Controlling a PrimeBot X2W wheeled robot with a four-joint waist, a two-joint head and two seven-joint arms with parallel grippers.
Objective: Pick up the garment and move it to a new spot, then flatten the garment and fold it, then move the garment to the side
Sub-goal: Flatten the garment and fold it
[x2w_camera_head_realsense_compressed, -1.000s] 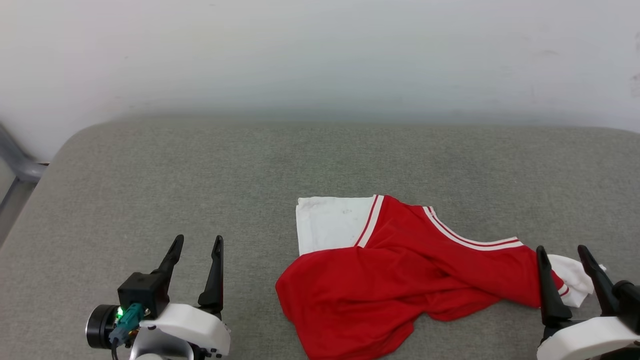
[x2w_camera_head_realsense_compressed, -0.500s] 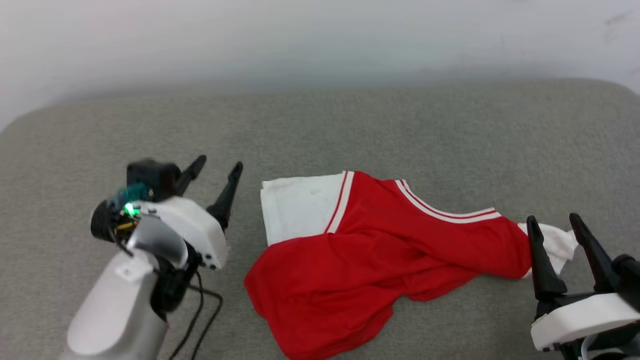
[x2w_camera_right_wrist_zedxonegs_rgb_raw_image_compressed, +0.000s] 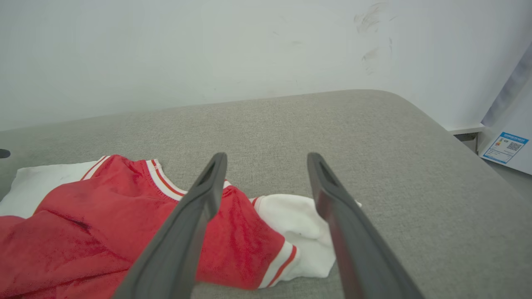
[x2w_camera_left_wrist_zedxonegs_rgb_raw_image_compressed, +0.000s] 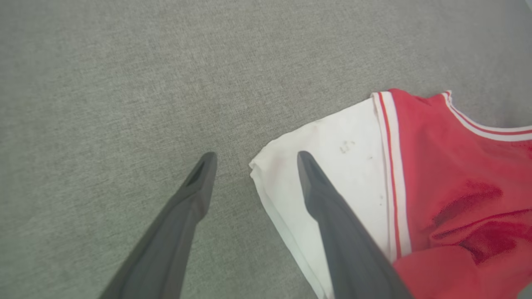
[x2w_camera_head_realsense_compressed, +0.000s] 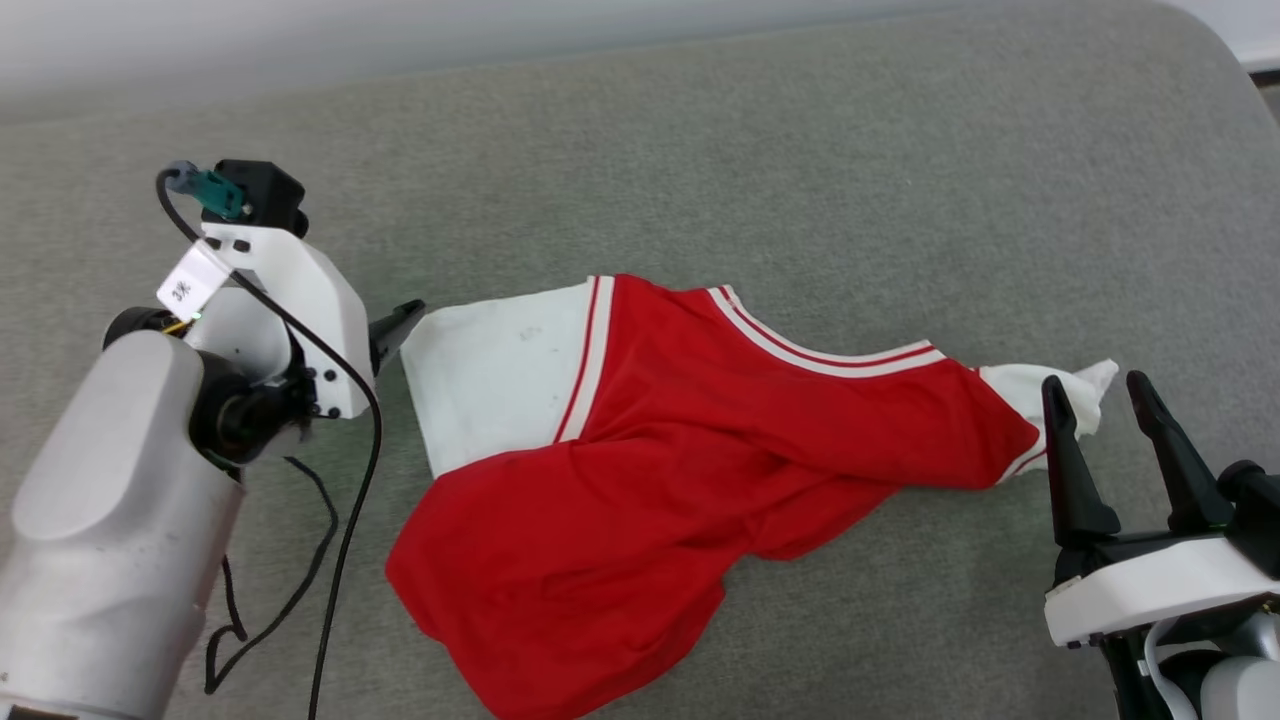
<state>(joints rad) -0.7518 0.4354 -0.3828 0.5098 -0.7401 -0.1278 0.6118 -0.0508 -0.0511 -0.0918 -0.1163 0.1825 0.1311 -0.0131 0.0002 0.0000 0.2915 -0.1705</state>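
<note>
Garment [x2w_camera_head_realsense_compressed: 640,440] lies on the grey padded surface [x2w_camera_head_realsense_compressed: 800,150], roughly mid-width and towards the near edge, not spread flat. Red body is bunched, with folds running diagonally. Its near-left part reaches the bottom of the head view. One white sleeve [x2w_camera_head_realsense_compressed: 495,375] lies fairly flat at the left end, joined to the red by striped trim [x2w_camera_head_realsense_compressed: 588,360]. The other white sleeve [x2w_camera_head_realsense_compressed: 1070,390] is wadded at the far right end. A striped neckline band [x2w_camera_head_realsense_compressed: 820,350] runs along the far edge. Left gripper [x2w_camera_left_wrist_zedxonegs_rgb_raw_image_compressed: 256,158]: jaws spread wide, nothing held. In the left wrist view the sleeve's outer corner sits between the two fingers, with one finger over white cloth and the other over bare grey surface. Contact with the cloth cannot be judged. In the head view the left arm's pale wrist housing [x2w_camera_head_realsense_compressed: 300,300] hides most of that gripper, leaving one dark fingertip beside the sleeve edge. A black cable [x2w_camera_head_realsense_compressed: 350,480] loops from the wrist down across the surface at near left, clear of the garment. A small white tag [x2w_camera_head_realsense_compressed: 190,285] hangs on the wrist. Right gripper [x2w_camera_head_realsense_compressed: 1095,385]: jaws also wide open and empty, fingers framing the wadded sleeve from the near side. A pale wall [x2w_camera_right_wrist_zedxonegs_rgb_raw_image_compressed: 166,50] stands behind the surface, and a blue-and-white label [x2w_camera_right_wrist_zedxonegs_rgb_raw_image_compressed: 505,147] shows off its right end.
</note>
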